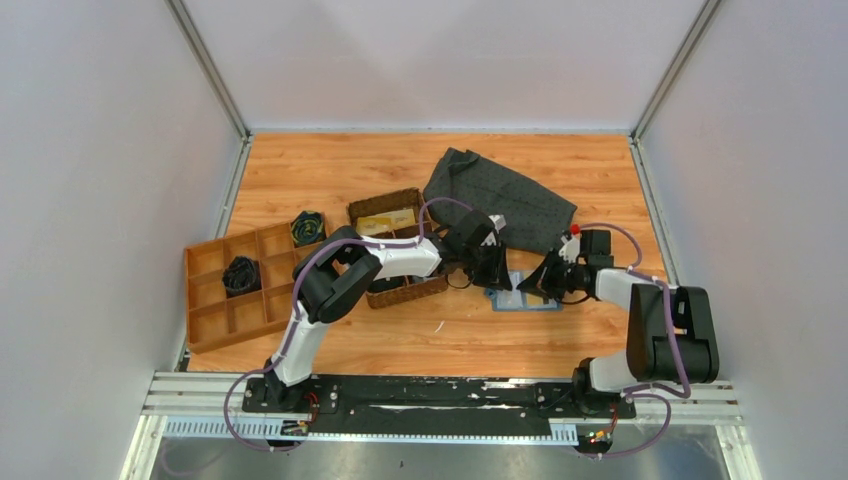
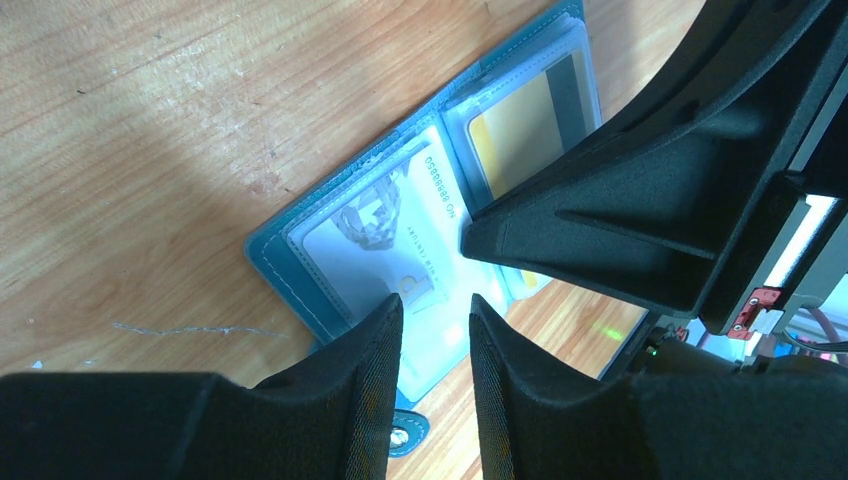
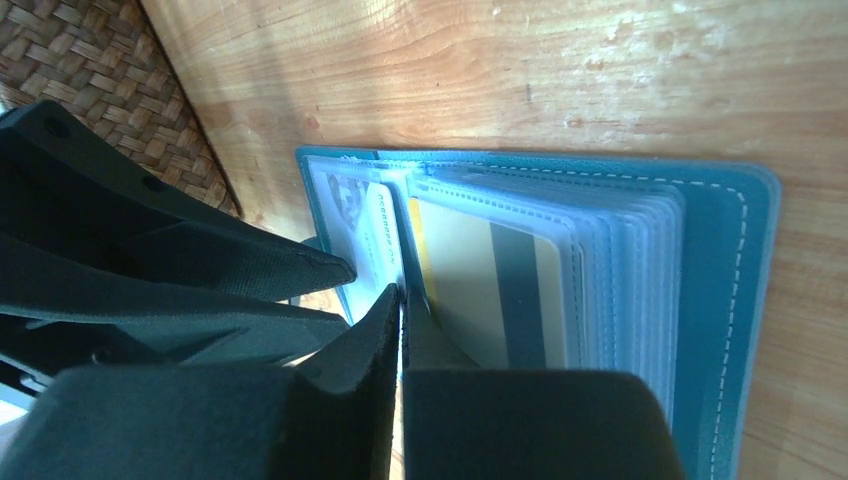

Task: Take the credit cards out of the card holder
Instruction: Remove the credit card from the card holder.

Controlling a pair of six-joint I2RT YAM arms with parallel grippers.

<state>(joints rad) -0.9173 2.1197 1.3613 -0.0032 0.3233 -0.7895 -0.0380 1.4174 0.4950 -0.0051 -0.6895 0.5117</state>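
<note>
The right gripper (image 3: pixel 402 295) is pressed together at the fold of the card holder (image 3: pixel 715 300), laid open on the table (image 3: pixel 600 70), what is nipped being unclear; the left gripper (image 2: pixel 435 310) is held slightly spread over its other page, probably to steady it; the credit cards (image 3: pixel 470 290) are lodged in its sleeves.

Access to the card holder (image 1: pixel 517 300) is obstructed by the left gripper (image 1: pixel 497 272) and right gripper (image 1: pixel 530 285); bare worktop (image 1: pixel 440 340) lies nearside.

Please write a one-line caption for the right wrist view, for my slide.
Open teal bifold card holder on wooden table; right tool shut beside a yellow dark-striped card.
</note>
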